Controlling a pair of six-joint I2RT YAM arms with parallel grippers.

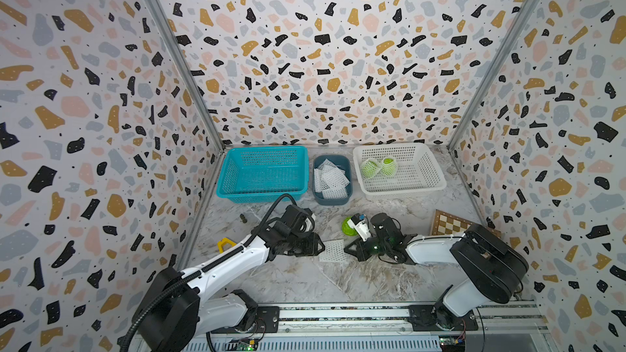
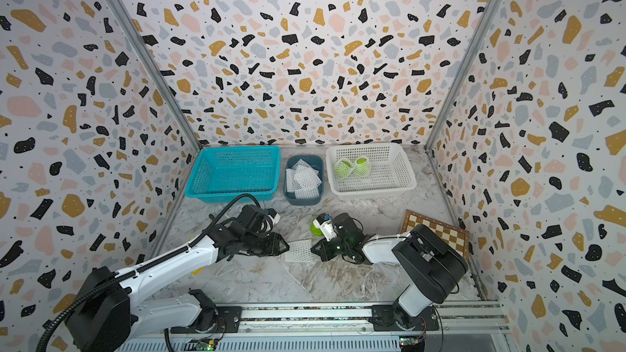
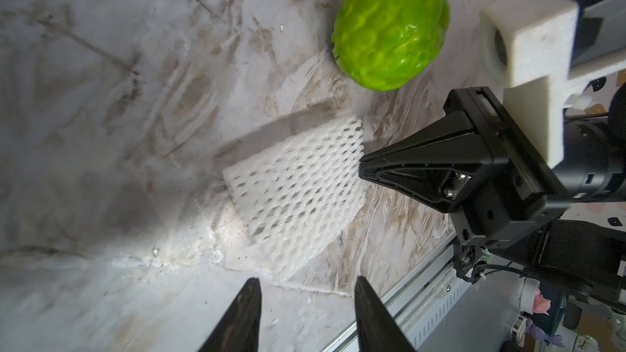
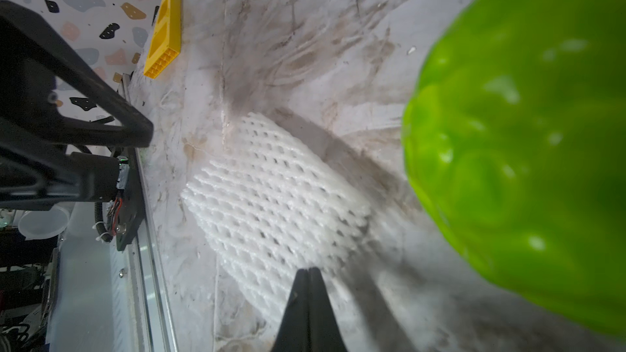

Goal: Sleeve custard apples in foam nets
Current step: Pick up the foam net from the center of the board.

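Observation:
A flat white foam net (image 1: 333, 250) (image 2: 299, 250) lies on the marble table between my two grippers. My left gripper (image 1: 323, 248) (image 3: 308, 281) is open just short of the net (image 3: 298, 191), with nothing between its fingers. My right gripper (image 1: 345, 249) (image 4: 309, 269) is shut, its tips against the net's opposite edge (image 4: 271, 198); no foam shows between them. A bare green custard apple (image 1: 347, 227) (image 2: 315, 228) (image 3: 389, 25) (image 4: 528, 150) rests just behind the right gripper. Two custard apples in nets (image 1: 369, 168) (image 1: 389, 165) lie in the white basket (image 1: 437, 177).
At the back stand a teal basket (image 1: 262, 172) and a dark blue bin (image 1: 332, 199) holding several foam nets. A chessboard (image 1: 447, 223) lies at the right wall, a yellow block (image 1: 225, 243) (image 4: 162, 35) at the left. The arms' rail (image 1: 338, 313) runs along the front.

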